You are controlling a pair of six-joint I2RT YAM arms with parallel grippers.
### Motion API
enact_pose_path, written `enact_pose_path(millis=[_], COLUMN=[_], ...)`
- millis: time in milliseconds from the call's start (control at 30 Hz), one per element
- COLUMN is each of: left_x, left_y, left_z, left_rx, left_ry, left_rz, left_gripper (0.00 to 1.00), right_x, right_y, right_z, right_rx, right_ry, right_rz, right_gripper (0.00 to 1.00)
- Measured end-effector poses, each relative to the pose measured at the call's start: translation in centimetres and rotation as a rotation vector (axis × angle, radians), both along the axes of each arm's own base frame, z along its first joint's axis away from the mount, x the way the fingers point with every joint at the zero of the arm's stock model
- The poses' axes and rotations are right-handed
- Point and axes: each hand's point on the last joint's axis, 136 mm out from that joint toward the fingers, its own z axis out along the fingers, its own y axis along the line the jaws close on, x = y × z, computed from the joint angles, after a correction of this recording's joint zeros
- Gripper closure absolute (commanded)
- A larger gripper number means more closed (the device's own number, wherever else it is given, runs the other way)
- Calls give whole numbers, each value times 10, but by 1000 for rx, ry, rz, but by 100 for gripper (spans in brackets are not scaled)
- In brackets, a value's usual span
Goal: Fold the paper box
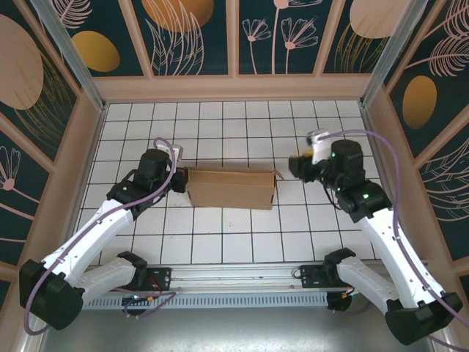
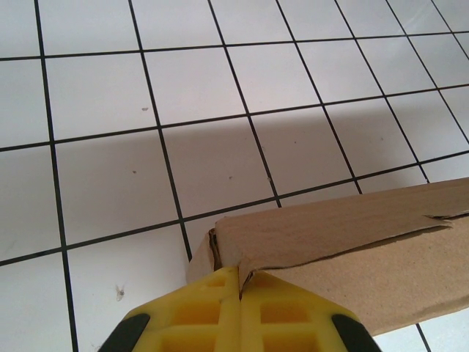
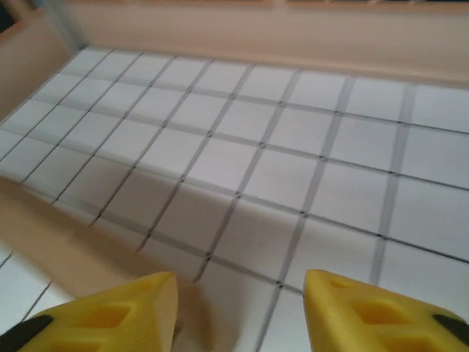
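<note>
Box (image 1: 231, 188) lies mid-table on the white tiles (image 1: 220, 242), long side crosswise between my arms. My left gripper (image 2: 239, 282) is closed tight, pinching the cardboard edge at its left end. My right gripper (image 3: 240, 293) stands partly open and empty, near the right end.

From my remote station I see a table (image 1: 220, 249) tiled in white squares with dark grid lines, evenly lit, boxed in by a pale wooden frame (image 1: 234, 86) holding dark teal wall panels (image 1: 194, 33) printed with peach plants and gold discs, a metal rail (image 1: 242, 273) along its near edge.
</note>
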Motion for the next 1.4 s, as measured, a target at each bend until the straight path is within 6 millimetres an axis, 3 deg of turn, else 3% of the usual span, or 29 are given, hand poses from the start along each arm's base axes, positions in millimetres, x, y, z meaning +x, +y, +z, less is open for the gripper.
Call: enact_pose_path(millis=[167, 367, 500, 700, 933, 1067, 1200, 1400], left_x=[0, 0, 0, 0, 0, 0, -1, -1], left_y=[0, 0, 0, -1, -1, -1, -1, -1], left_z=[0, 0, 0, 0, 0, 0, 0, 0], left_rx=[1, 2, 1, -1, 0, 0, 1, 1], left_ry=[0, -1, -1, 0, 1, 1, 2, 3], left_rz=[-1, -3, -3, -6, -5, -6, -6, -6], left_gripper=[100, 100, 100, 100, 100, 100, 100, 100], right_x=[-28, -11, -4, 0, 4, 2, 1, 0], right_y=[25, 29, 31, 34, 38, 37, 37, 35], right_z=[-23, -59, -81, -78, -64, -70, -74, -78], right_rx=[-132, -265, -299, -285, -258, -264, -267, -276], right_ry=[-66, -11, 54, 54, 48, 76, 97, 115], right_rz=[245, 295, 297, 292, 288, 288, 286, 285], right_gripper=[53, 55, 65, 71, 94, 83, 79, 87])
